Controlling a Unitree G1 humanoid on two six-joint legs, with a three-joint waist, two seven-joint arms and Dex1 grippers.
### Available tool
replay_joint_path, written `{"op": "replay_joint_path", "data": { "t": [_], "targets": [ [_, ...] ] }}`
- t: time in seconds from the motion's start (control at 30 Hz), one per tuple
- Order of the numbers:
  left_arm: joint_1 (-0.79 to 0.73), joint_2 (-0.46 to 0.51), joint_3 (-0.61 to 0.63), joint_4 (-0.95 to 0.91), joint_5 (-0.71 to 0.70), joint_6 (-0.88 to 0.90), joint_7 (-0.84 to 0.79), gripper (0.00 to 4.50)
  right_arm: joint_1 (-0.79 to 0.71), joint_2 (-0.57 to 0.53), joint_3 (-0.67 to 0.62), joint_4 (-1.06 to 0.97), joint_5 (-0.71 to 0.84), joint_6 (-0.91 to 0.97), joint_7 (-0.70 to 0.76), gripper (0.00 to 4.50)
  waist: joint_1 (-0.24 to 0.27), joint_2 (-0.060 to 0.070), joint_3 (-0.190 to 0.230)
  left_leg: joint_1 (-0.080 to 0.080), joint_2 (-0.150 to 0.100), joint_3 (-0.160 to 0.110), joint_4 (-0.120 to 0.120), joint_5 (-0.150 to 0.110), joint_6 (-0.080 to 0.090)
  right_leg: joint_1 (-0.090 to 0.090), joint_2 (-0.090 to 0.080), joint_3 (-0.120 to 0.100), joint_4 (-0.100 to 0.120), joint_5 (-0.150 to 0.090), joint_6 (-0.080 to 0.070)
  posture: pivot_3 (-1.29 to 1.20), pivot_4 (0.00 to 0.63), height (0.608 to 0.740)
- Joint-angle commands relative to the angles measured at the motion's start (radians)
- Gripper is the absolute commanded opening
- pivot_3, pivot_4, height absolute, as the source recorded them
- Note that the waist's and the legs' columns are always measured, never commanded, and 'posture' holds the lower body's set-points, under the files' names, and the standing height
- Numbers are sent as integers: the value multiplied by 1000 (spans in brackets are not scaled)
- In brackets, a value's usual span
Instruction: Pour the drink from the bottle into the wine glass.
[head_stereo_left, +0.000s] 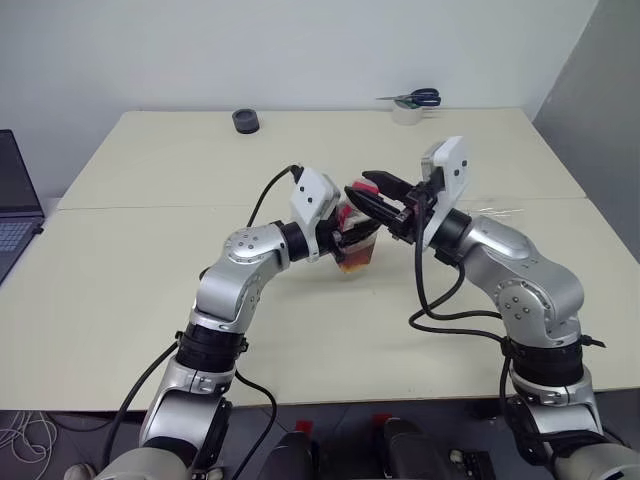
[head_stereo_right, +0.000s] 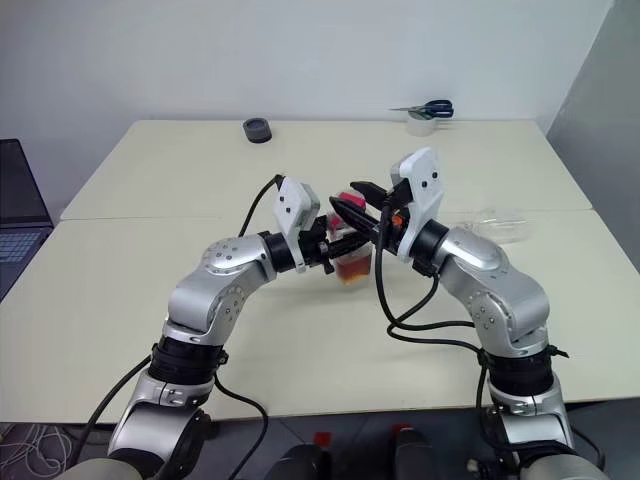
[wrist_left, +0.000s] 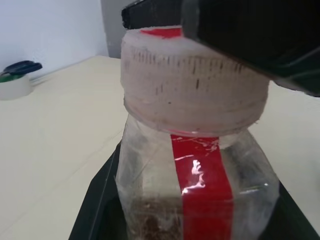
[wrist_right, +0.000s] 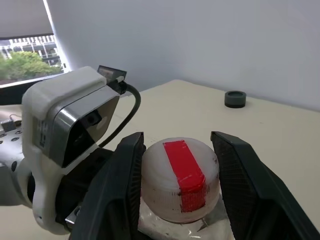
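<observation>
Left tool (head_stereo_left: 352, 232) clamps bottle (head_stereo_left: 358, 250), body half hidden; right tool (wrist_right: 178, 192) straddles cap (wrist_right: 180, 180), contact unclear.

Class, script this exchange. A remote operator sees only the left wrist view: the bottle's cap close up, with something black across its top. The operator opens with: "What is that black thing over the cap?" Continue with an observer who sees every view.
Observer: That is the right gripper, set over the cap of the bottle.
Operator: How much is in the bottle?
Observer: The drink fills only its lower part.
Operator: Is there anything on the table that I'm missing?
Observer: A small black round thing sits near the far edge of the table.
</observation>
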Motion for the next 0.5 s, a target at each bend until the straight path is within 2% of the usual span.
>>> {"op": "replay_joint_path", "data": {
  "t": [0.03,0.13,0.23,0.33,0.47,0.5],
  "targets": [
    [-12,32,4,-158,-119,60,-91,1779,-79,-38,-23,17,97,-8,169,1786,-2,0,0,0,0,0,0,0,0,0,0,0,0,0,0,0,150,740],
    [-16,120,22,-266,-265,169,-214,1779,-183,-99,-23,103,202,31,388,1786,-6,1,2,0,1,0,0,0,0,0,1,0,0,0,0,0,150,740],
    [-32,196,44,-309,-363,239,-289,1779,-250,-140,11,174,230,64,524,1786,-4,1,2,1,1,-1,0,0,1,1,2,-1,-1,0,0,0,150,740],
    [-61,240,68,-304,-411,272,-316,1779,-286,-165,24,217,221,67,586,1786,-2,1,2,1,1,-1,1,0,1,3,2,-2,-1,0,0,0,150,740],
    [-98,270,76,-253,-382,248,-331,1779,-304,-197,-7,261,188,64,564,1786,1,1,2,0,0,-2,1,0,1,3,1,-2,-1,0,0,0,150,740],
    [-102,271,77,-235,-367,234,-326,1779,-302,-200,-27,266,190,68,539,2136,1,1,2,0,0,-1,1,0,0,2,0,-2,-1,0,0,0,150,740]
  ]
}}
